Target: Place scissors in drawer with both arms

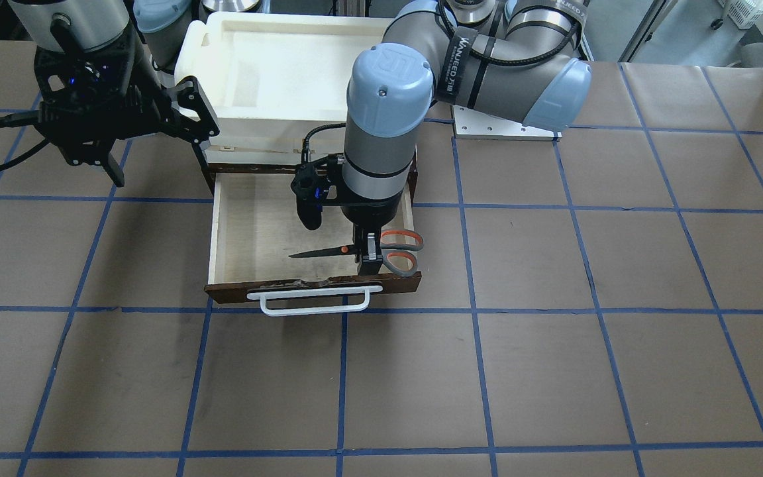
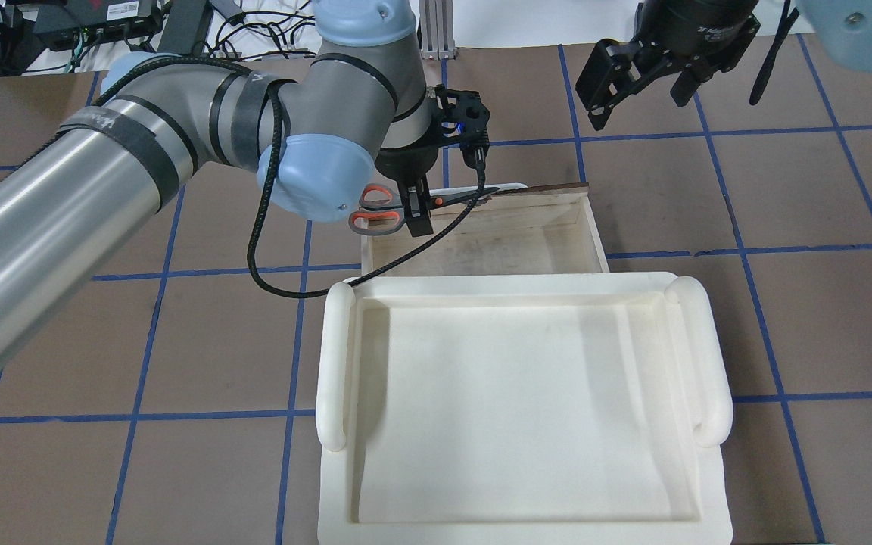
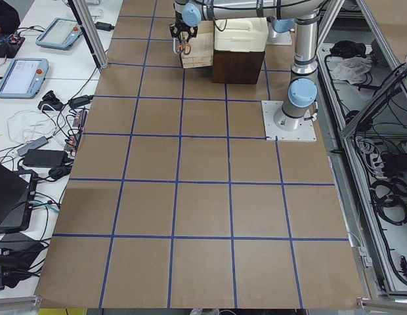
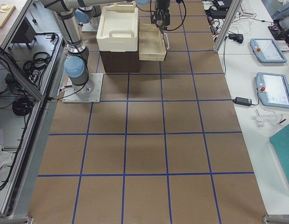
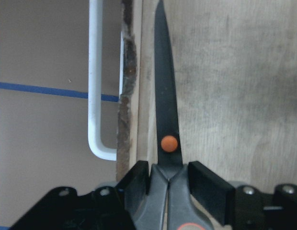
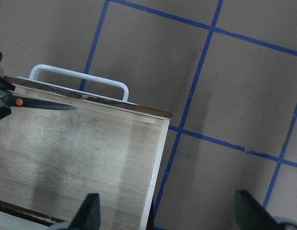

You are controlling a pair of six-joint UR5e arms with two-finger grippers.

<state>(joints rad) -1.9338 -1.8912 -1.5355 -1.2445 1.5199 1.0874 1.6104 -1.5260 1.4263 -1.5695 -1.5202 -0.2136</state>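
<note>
The scissors point(image 1: 320, 252) have dark blades, an orange pivot dot and orange-lined grey handles. My left gripper point(image 1: 368, 257) is shut on them just behind the pivot. It holds them level over the open brown drawer point(image 1: 255, 225), along its front panel and white bar handle point(image 1: 315, 302). The handles reach past the drawer's side wall in the overhead view point(image 2: 372, 209). The left wrist view shows the blades point(image 5: 166, 110) over the pale plywood floor point(image 5: 234, 96). My right gripper point(image 2: 642, 91) is open and empty, raised beyond the drawer's other side.
A cream-white plastic bin point(image 2: 527, 284) sits on the dark cabinet behind the drawer. The table is brown paper with a blue tape grid point(image 1: 554, 331). The left arm's black cable point(image 2: 269, 250) hangs beside the drawer. The left arm's base plate point(image 1: 507, 129) is beside the cabinet.
</note>
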